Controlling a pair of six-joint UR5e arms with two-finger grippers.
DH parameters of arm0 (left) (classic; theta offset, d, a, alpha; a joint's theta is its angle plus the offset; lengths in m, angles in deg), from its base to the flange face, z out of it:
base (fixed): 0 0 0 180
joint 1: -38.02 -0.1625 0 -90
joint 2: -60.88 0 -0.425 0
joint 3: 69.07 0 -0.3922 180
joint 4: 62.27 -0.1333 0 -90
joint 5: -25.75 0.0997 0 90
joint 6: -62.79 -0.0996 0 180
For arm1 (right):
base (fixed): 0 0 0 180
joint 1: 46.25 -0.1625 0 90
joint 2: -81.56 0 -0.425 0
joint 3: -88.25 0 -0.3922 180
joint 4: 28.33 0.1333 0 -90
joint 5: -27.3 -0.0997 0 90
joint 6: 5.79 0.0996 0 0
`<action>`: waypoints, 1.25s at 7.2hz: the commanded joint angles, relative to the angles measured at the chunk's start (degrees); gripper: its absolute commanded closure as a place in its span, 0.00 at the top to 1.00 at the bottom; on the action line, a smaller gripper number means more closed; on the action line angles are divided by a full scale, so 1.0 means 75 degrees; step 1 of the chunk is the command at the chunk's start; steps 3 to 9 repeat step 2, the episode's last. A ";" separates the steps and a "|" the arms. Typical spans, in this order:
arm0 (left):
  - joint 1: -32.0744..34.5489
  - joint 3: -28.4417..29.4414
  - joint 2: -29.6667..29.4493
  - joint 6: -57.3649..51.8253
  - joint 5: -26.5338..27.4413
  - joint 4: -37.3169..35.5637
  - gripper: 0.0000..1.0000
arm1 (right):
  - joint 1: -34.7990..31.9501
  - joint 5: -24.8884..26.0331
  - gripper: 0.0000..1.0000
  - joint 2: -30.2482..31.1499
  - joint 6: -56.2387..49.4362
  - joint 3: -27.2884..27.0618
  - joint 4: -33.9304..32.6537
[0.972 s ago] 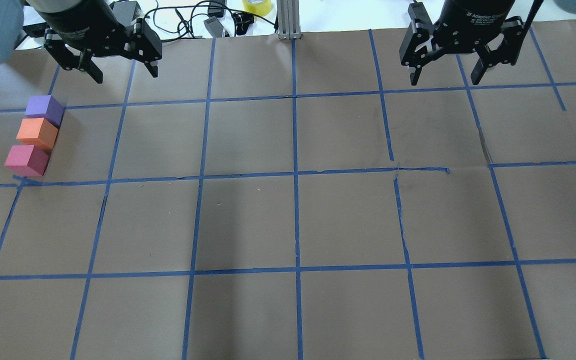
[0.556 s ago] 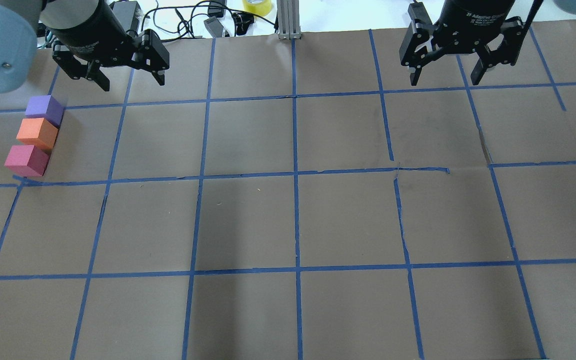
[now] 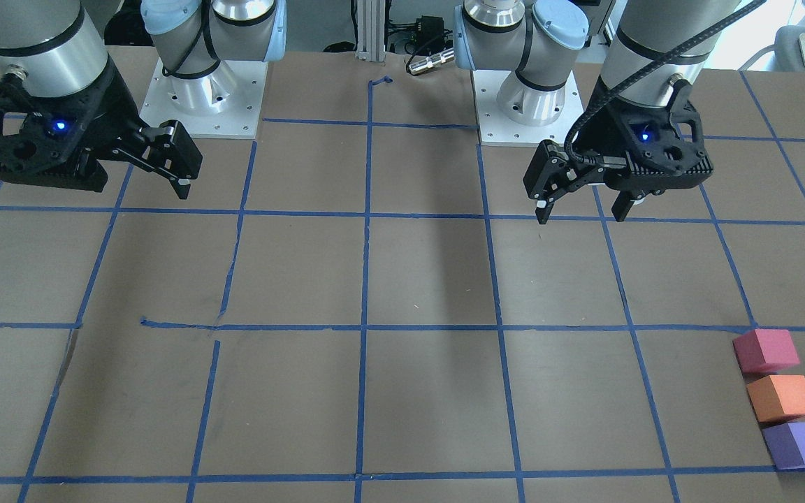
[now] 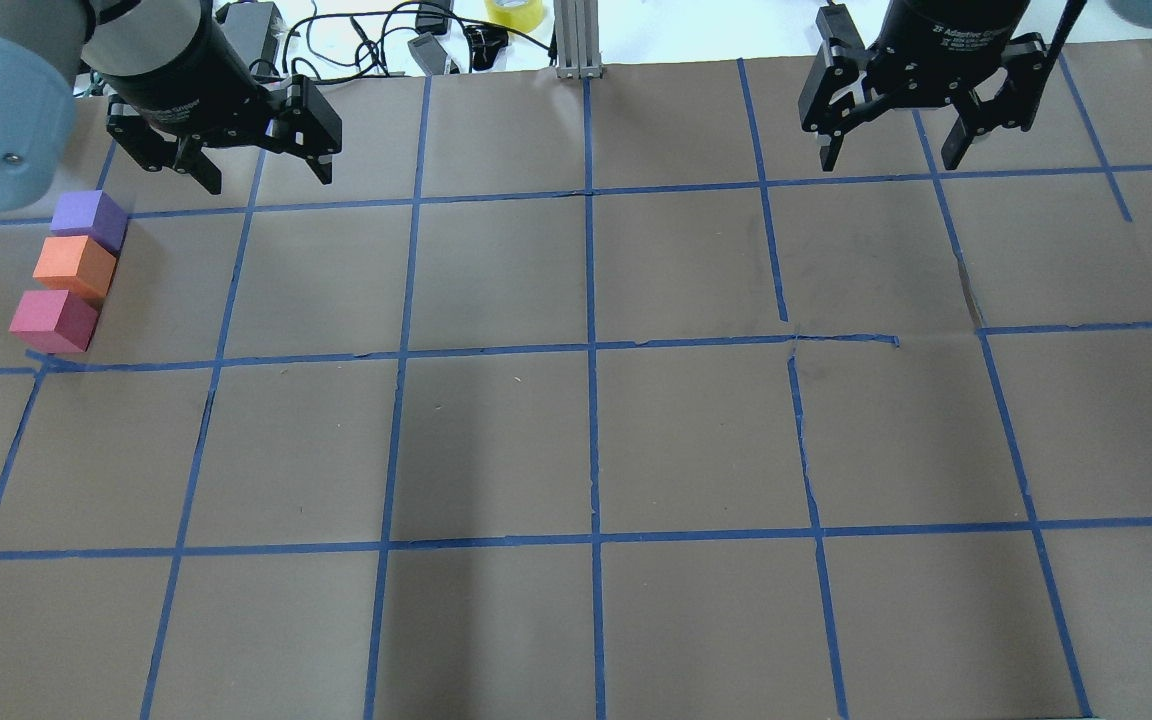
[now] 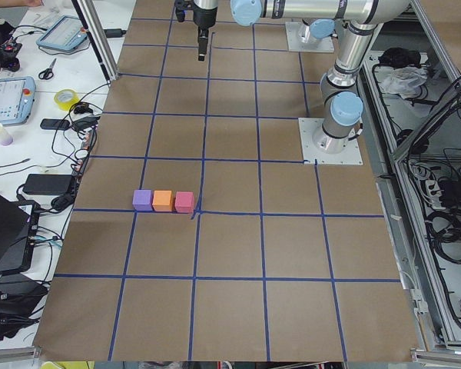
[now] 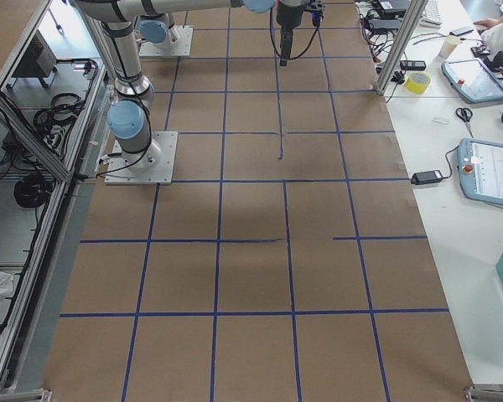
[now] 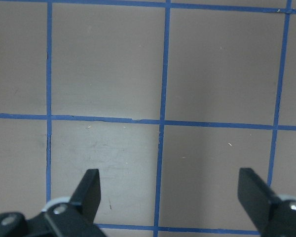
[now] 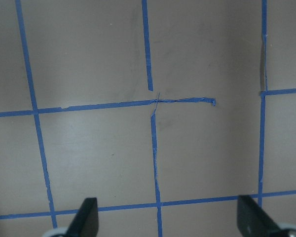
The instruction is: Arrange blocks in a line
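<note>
The brown table (image 4: 496, 440) fills most of the overhead view. Blue tape lines (image 4: 591, 440) cut it into big squares. The squares at the bottom of the frame show only paper and tape.

Higher up, at the left edge of the frame, the three blocks sit in a short row, one right after the other. The pink block (image 4: 51, 320) is lowest, and its bottom corner is close to a crossing of two tape lines. The orange block (image 4: 73, 265) is in the middle. The purple block (image 4: 86, 217) is at the upper end of the row. They look touching or almost touching.

In the upper left of the frame the left gripper (image 4: 266, 178) hangs over the table. It is near the purple block, a bit up and to the right, and does not touch it. Its fingers are spread wide and hold nothing. In the upper right the right gripper (image 4: 887, 162) is spread wide too, with nothing in it, well apart from the blocks.

Past the top edge of the table lie black cables (image 4: 356, 40) and a yellow tape roll (image 4: 514, 12).
</note>
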 commanded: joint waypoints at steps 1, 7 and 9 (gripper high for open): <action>0.0001 -0.0080 0.0007 -0.0017 -0.0018 -0.0020 1.00 | -0.0012 0.0005 1.00 0.0000 -0.0002 -0.0007 0.0000; 0.0001 -0.0093 0.0030 -0.0017 -0.0006 -0.0020 1.00 | 0.0000 0.0005 1.00 0.0000 -0.0002 -0.0007 0.0000; 0.0001 -0.0093 0.0030 -0.0017 -0.0006 -0.0020 1.00 | 0.0000 0.0005 1.00 0.0000 -0.0002 -0.0007 0.0000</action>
